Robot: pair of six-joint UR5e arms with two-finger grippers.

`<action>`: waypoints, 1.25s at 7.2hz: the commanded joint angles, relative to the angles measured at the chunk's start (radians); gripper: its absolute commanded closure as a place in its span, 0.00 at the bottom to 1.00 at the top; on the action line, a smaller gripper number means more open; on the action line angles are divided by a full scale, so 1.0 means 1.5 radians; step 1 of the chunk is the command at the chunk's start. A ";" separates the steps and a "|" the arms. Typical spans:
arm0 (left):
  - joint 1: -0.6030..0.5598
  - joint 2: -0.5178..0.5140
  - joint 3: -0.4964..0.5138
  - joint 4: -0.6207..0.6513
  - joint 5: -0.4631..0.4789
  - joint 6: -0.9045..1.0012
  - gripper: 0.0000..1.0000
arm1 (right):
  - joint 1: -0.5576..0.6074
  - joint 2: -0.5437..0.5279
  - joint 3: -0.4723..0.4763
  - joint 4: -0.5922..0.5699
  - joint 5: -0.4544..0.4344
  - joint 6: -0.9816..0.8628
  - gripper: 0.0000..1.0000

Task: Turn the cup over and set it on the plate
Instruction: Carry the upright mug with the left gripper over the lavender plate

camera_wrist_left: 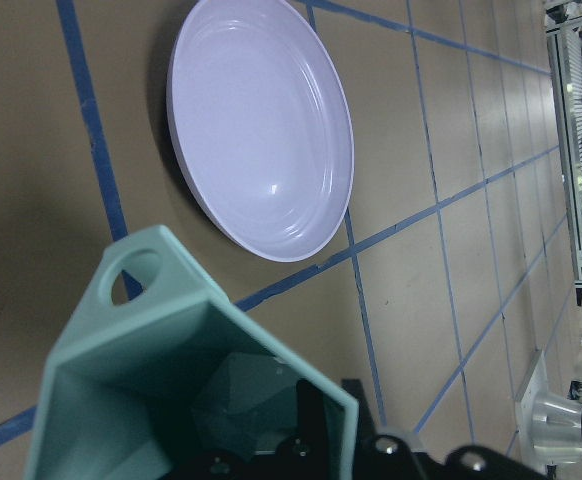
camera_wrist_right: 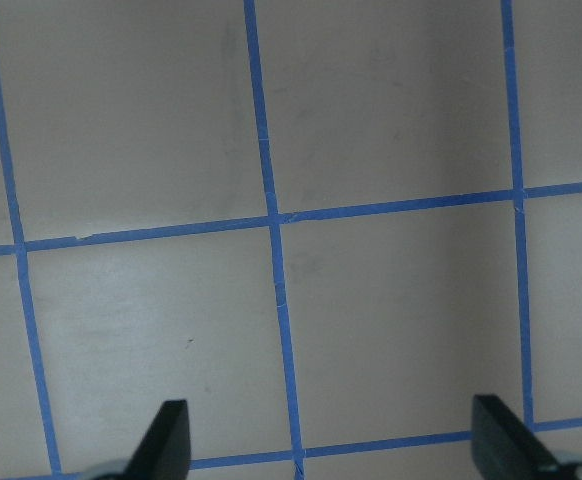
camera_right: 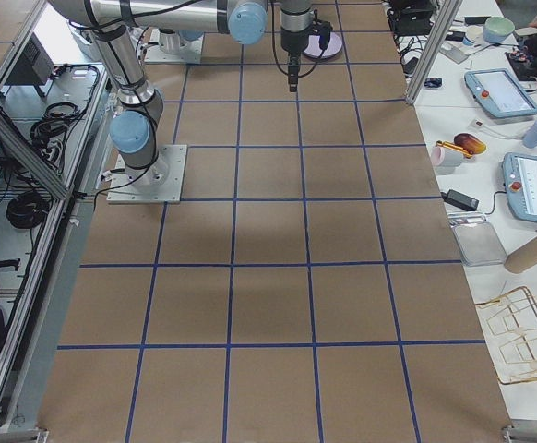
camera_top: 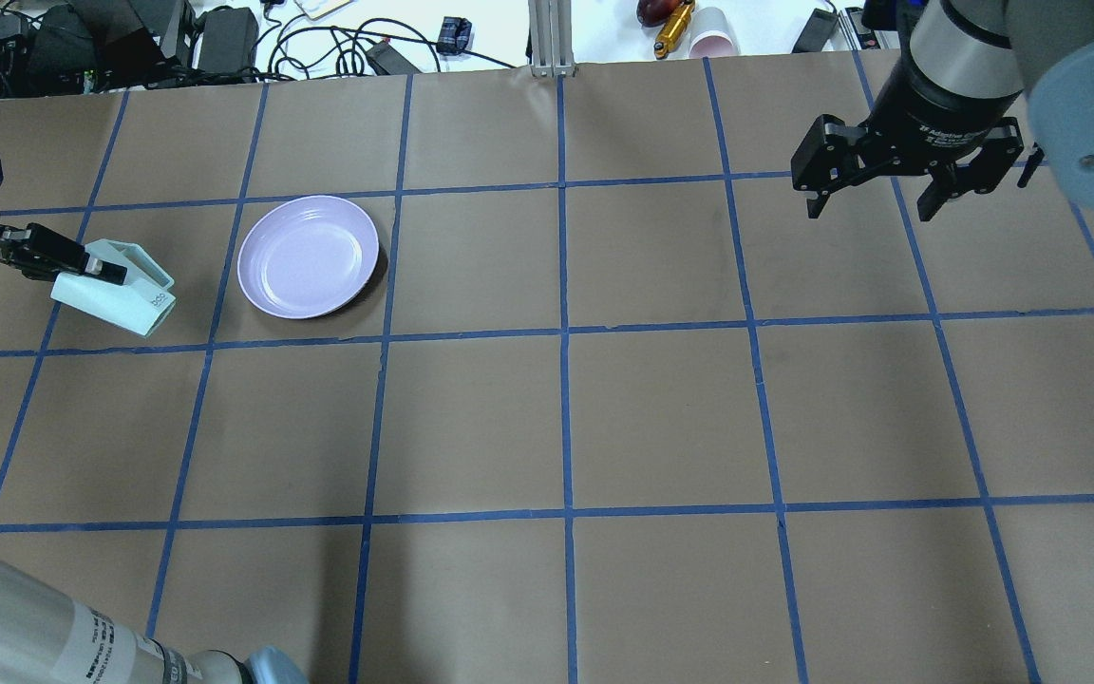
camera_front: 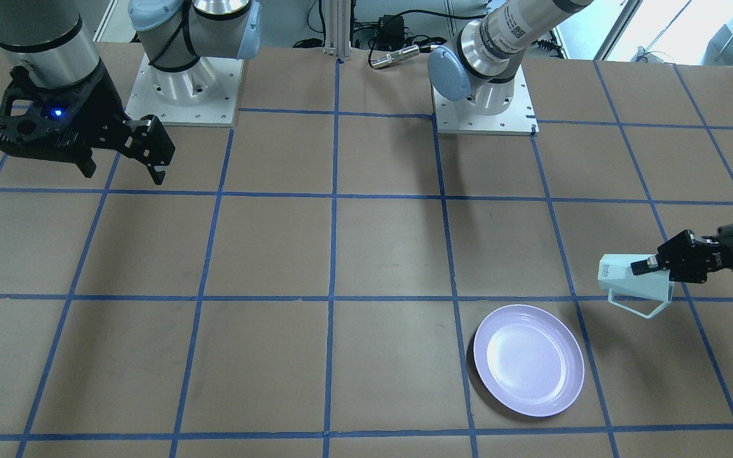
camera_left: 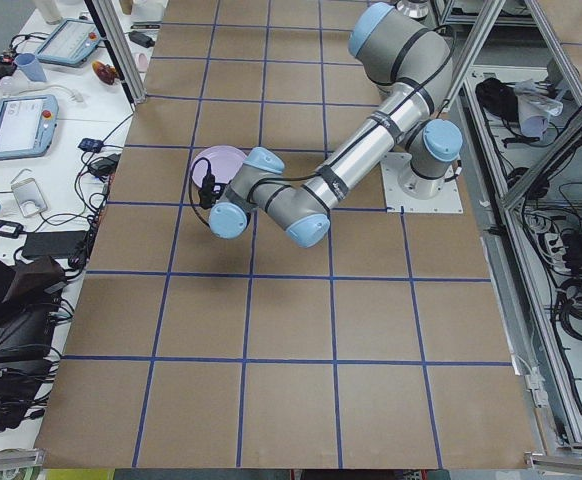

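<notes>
My left gripper (camera_top: 82,267) is shut on the rim wall of the pale mint-green cup (camera_top: 122,296), one finger inside its mouth. The cup is tipped on its side, with the logo base away from the gripper and the handle toward the table's far edge. It also shows in the front view (camera_front: 624,283), held by the left gripper (camera_front: 649,266). In the left wrist view its teal inside (camera_wrist_left: 171,390) fills the lower frame. The lavender plate (camera_top: 308,255) (camera_front: 529,360) (camera_wrist_left: 261,130) lies bare on the table beside the cup. My right gripper (camera_top: 870,211) (camera_front: 125,175) (camera_wrist_right: 333,440) is open and empty, far off.
The brown table (camera_top: 566,418) carries a blue tape grid. Both arm bases (camera_front: 185,83) (camera_front: 484,105) stand at the robot's edge. Cables, chargers and a pink cup (camera_top: 713,43) lie beyond the far edge.
</notes>
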 commanded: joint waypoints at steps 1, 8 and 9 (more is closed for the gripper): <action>-0.048 0.033 -0.003 0.049 0.029 -0.064 1.00 | 0.000 0.001 0.000 0.000 0.001 0.000 0.00; -0.185 0.089 -0.005 0.194 0.162 -0.276 1.00 | 0.000 0.000 0.000 0.000 0.000 0.000 0.00; -0.198 0.090 -0.004 0.206 0.204 -0.293 1.00 | 0.000 0.001 0.000 0.000 0.000 0.000 0.00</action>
